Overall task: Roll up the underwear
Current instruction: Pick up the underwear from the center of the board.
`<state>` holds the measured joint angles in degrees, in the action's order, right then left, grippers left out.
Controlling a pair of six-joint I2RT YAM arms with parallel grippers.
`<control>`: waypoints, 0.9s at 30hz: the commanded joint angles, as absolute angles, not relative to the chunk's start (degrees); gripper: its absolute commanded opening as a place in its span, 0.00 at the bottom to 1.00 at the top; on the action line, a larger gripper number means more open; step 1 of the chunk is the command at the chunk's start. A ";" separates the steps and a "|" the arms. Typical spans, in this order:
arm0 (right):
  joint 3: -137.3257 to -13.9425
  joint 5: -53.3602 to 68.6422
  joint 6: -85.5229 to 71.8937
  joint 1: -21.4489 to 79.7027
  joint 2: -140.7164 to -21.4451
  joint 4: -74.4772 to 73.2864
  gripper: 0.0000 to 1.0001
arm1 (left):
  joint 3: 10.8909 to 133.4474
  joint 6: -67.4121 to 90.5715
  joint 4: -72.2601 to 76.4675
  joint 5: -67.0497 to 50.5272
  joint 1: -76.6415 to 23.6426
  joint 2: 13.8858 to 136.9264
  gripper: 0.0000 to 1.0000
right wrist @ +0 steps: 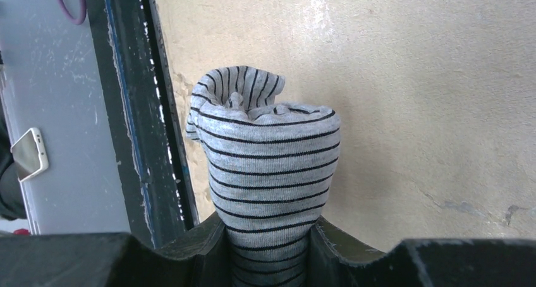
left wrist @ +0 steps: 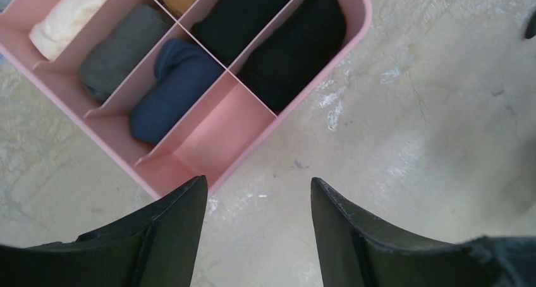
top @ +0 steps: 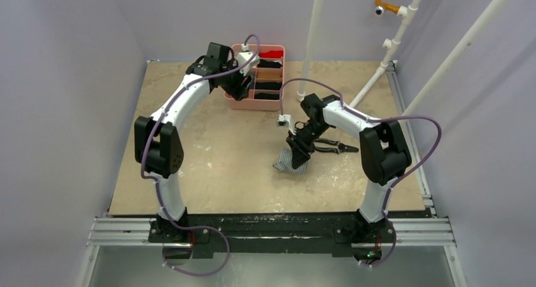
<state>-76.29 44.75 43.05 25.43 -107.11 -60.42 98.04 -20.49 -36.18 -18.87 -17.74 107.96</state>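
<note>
Pinched narrow between the right jaws: the grey striped underwear (right wrist: 272, 173), bunched into a loose roll, far end flaring open beyond the tips. Under and around it, bare worktop (right wrist: 442, 110). Just beside, on the side away from the left arm, black-handled pliers (top: 334, 148). Standing wide with nothing between, the left jaws, hovering above the near corner of a pink tray (left wrist: 221, 129), empty compartment closest, dark rolls (left wrist: 170, 91) further in. Likely to unwind if let go now: grip on one end only, outer flap untucked. Could also snag the pliers if dragged sideways, or sag open if carried.
</note>
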 commanded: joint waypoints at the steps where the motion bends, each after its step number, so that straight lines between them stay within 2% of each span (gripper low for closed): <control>1: -75.15 47.31 41.75 25.11 -102.75 -59.22 0.00 | 107.02 -26.07 -41.50 -21.21 -17.88 113.92 0.60; 11: -72.20 47.09 41.13 25.08 -101.34 -56.81 0.00 | 114.26 -36.19 -46.98 -20.37 -19.08 122.78 0.55; 22: -71.21 47.36 41.29 25.07 -100.72 -56.32 0.00 | 117.18 -38.06 -47.62 -18.72 -20.19 128.10 0.55; 24: -71.03 47.37 41.39 25.09 -100.72 -56.26 0.00 | 117.85 -40.83 -46.50 -15.21 -20.30 128.74 0.55; 27: -70.84 47.45 41.48 24.98 -100.56 -56.26 0.00 | 118.27 -42.07 -47.70 -15.10 -20.96 129.51 0.50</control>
<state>-71.00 44.77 41.54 25.32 -103.35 -56.71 115.22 -38.30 -47.55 -16.78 -20.10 128.84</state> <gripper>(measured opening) 0.346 0.537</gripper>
